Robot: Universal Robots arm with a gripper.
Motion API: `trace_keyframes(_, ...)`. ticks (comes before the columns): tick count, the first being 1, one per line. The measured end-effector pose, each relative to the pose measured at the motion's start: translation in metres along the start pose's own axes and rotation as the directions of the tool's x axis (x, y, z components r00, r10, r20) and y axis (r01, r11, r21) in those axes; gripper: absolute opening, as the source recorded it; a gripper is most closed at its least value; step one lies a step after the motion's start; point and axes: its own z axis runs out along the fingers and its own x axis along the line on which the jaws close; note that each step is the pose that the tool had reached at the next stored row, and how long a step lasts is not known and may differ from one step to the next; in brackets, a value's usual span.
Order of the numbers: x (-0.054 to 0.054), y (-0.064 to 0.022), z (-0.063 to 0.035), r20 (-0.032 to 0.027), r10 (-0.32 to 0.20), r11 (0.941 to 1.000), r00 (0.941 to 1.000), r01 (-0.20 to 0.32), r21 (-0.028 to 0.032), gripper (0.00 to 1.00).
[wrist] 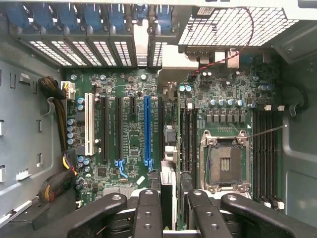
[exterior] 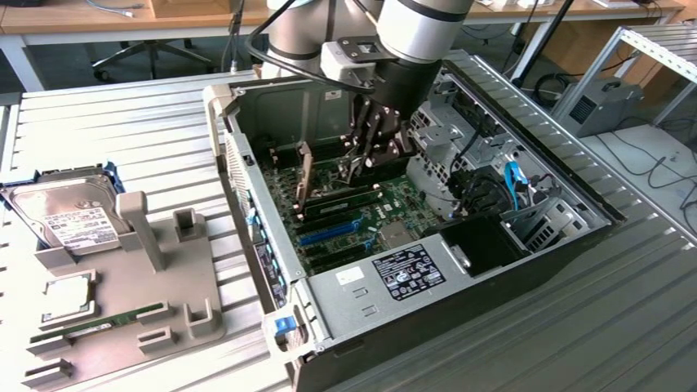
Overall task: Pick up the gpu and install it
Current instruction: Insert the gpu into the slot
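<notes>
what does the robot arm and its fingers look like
A thick silver-grey tubular arm with a light grey joint block, ending in a black cylindrical gripper. Its fingers are glossy black linked bars with round rivets. A black cable runs beside the arm.

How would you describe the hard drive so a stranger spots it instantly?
On the slatted metal table, to the exterior view's left of the open black computer case, lies a grey plastic parts holder. At its far end sits the silver rectangular hard drive, the only white-labelled metal box, larger than the square chip and thin green memory stick.
</notes>
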Motion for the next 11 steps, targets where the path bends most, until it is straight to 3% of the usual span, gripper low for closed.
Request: trace_keyframes(11, 0.0004, 0.0024, 0.0012, -0.0001, 0.000, 1.0000, 1.0000, 0.000, 0.0000, 0.26)
